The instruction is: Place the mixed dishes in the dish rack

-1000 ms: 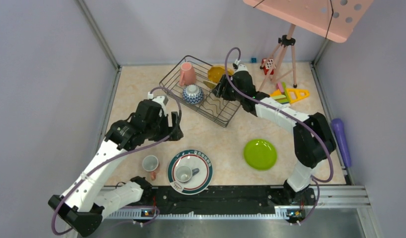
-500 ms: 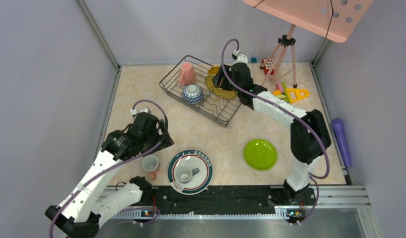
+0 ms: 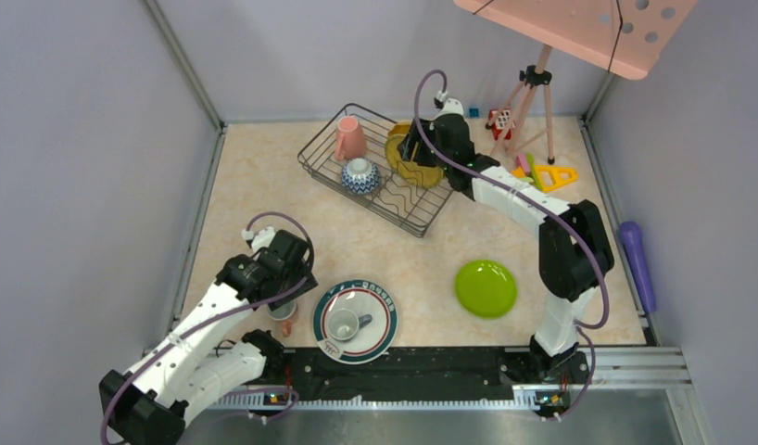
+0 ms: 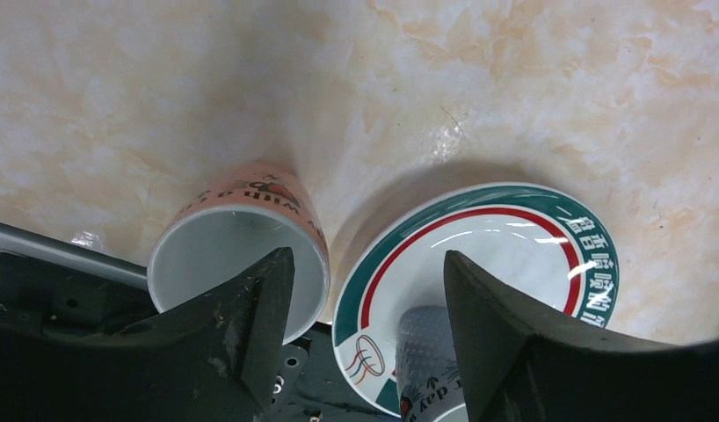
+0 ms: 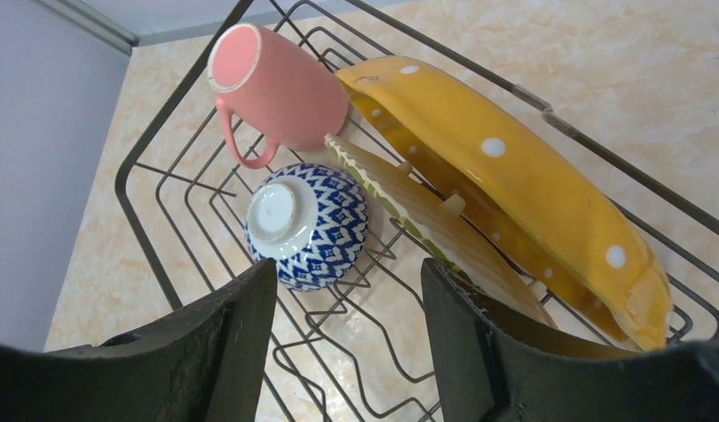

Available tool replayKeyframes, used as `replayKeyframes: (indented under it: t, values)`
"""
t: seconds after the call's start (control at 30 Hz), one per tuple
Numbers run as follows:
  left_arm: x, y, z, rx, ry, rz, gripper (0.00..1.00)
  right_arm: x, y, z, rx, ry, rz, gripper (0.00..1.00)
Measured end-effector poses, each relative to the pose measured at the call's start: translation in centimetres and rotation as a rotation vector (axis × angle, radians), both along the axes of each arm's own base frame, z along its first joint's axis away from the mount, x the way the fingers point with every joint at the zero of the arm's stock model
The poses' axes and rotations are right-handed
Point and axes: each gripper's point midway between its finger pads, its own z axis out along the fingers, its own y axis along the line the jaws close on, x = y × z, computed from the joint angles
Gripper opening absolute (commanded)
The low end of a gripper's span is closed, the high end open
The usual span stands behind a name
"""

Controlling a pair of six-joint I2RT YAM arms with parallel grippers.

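Observation:
The dark wire dish rack holds a pink mug, a blue-white bowl and the yellow dotted plate. In the right wrist view the yellow dotted plate leans on edge beside an olive-yellow plate, near the mug and bowl. My right gripper hangs open over the rack wires, holding nothing. My left gripper is open. Its left finger sits over the mouth of a pink mug standing on the table. Beside that mug is the green-rimmed plate carrying a small cup.
A lime green plate lies at the right front. Right of the rack stand a tripod and colourful toy blocks. A purple object lies along the right wall. The arms' base rail runs just in front of the green-rimmed plate.
My left arm swung from mid-table down to the pink mug at the front, its jaws narrowing. The right gripper brought the yellow plate into the rack and its jaws widened slightly.

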Motion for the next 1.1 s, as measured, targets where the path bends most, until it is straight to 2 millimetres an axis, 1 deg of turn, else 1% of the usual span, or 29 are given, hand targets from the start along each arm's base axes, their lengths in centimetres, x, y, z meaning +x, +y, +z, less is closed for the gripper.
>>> replayKeyframes:
  t: [0.07,0.2,0.23,0.3,0.4,0.57,0.6,0.63,0.67,0.7,0.73,0.77,0.83,1.03,1.1]
  values:
    - [0.2,0.1,-0.3,0.008,-0.002,0.01,0.67,0.3,0.2,-0.3,0.001,0.007,0.009,0.62]
    - [0.6,0.1,-0.5,0.013,-0.011,0.018,0.57,0.4,0.5,-0.7,0.0,0.022,0.022,0.63]
    - [0.6,0.1,-0.6,0.014,-0.013,0.02,0.56,0.4,0.5,-0.6,0.002,0.022,0.027,0.64]
    - [0.7,0.1,-0.7,0.016,-0.014,0.021,0.49,0.4,0.8,-0.2,0.008,0.021,0.045,0.67]
    - [0.7,0.1,-0.8,0.016,-0.017,0.019,0.41,0.3,1.2,0.1,0.02,0.022,0.074,0.68]
    - [0.8,0.1,-0.9,0.018,-0.018,0.014,0.4,0.0,1.5,0.2,0.034,0.03,0.113,0.71]
    - [0.8,0.1,-0.9,0.019,-0.017,0.014,0.38,-0.1,1.6,0.3,0.037,0.031,0.119,0.71]
    - [0.8,0.0,-1.1,0.017,-0.016,0.014,0.35,-0.2,1.6,0.4,0.041,0.029,0.125,0.72]
    - [0.8,0.0,-1.2,0.015,-0.013,0.012,0.3,-0.3,1.6,0.7,0.045,0.027,0.128,0.72]
    - [0.7,-0.1,-1.4,0.013,-0.008,0.01,0.22,-0.4,1.6,1.0,0.051,0.023,0.133,0.72]
    - [0.6,-0.1,-1.6,0.011,-0.001,0.008,0.09,-0.6,1.6,1.5,0.058,0.015,0.139,0.72]
    - [0.5,-0.2,-1.9,0.011,0.009,0.003,0.0,-0.8,1.6,2.0,0.065,0.007,0.145,0.72]
    - [0.6,-0.3,-2.0,0.01,0.011,0.002,0.0,-1.4,1.5,3.3,0.082,-0.012,0.159,0.72]
    - [0.4,0.5,-1.7,0.059,0.017,-0.021,0.0,-2.9,1.5,7.3,0.128,-0.075,0.197,0.72]
    - [0.4,0.5,-1.3,0.062,0.017,-0.028,0.0,-3.7,1.3,8.2,0.14,-0.092,0.212,0.75]
